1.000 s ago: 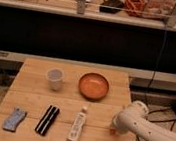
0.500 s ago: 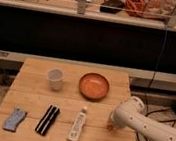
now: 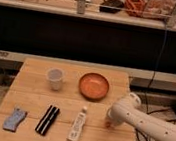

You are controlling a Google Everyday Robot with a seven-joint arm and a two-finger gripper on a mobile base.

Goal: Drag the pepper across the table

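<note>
The pepper [image 3: 106, 123] shows only as a small orange-red bit on the right part of the light wooden table [image 3: 36, 97], just right of the white tube. The rest of it is hidden under the arm's tip. My gripper [image 3: 110, 119] is at the end of the white arm that comes in from the lower right. It points down onto the table right at the pepper and is shut. Whether it holds the pepper or only presses against it is hidden.
A white cup [image 3: 54, 78] and a round orange bowl [image 3: 94, 85] stand at the back of the table. Along the front lie a blue-grey object [image 3: 14, 118], a black object [image 3: 47, 120] and a white tube [image 3: 77, 125]. Cables hang off the right side.
The arm has swept leftward over the table, and the orange-red bit at its tip has shifted left with it, closer to the white tube.
</note>
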